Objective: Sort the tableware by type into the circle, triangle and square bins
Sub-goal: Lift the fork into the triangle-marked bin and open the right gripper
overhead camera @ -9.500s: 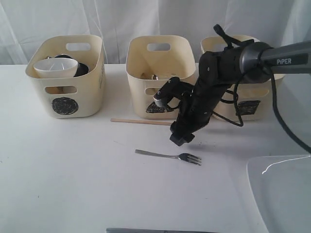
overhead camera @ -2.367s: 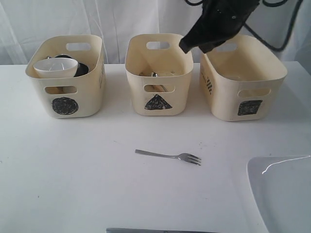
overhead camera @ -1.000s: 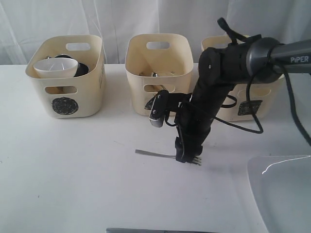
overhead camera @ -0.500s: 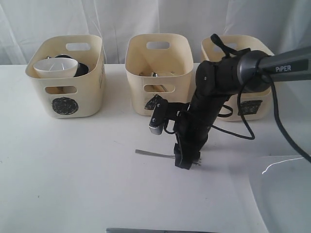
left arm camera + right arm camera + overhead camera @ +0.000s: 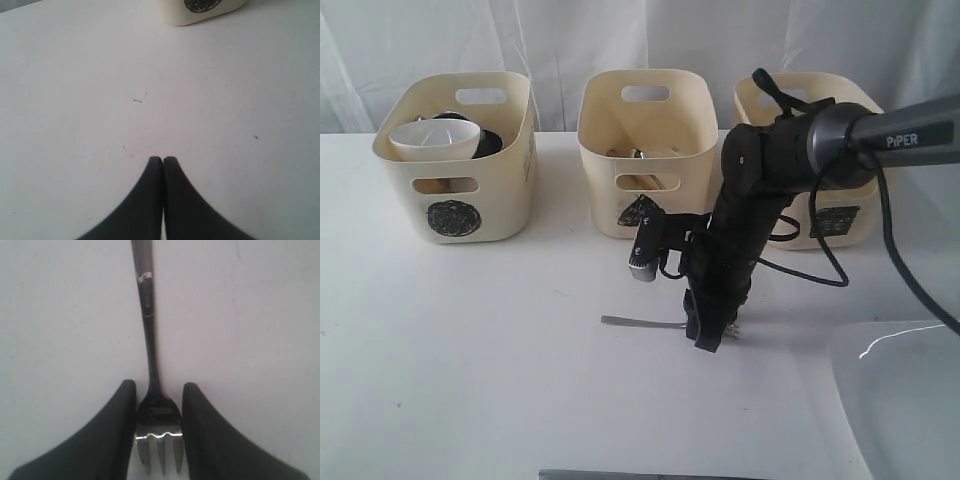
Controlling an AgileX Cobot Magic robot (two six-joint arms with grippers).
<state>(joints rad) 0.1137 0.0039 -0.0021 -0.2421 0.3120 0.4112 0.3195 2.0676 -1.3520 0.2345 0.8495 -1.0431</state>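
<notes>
The slim steel fork [image 5: 148, 340] is lying flat near the middle of the white table [image 5: 470, 350], its handle pointing toward the left edge; the right gripper [image 5: 157, 390] is pinching the fork's head from both sides, jaws partly closed against the metal; the cream plastic tub marked with a black triangle [image 5: 600, 150] is standing behind it, toward the back edge; the left gripper [image 5: 163, 160] is hovering over bare tabletop, jaws pressed fully together and holding nothing.

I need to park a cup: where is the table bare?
Free: left front of the table, between the circle bin and the fork. Crowded: centre, where the right gripper grips the fork, and right front by the plate.
</notes>
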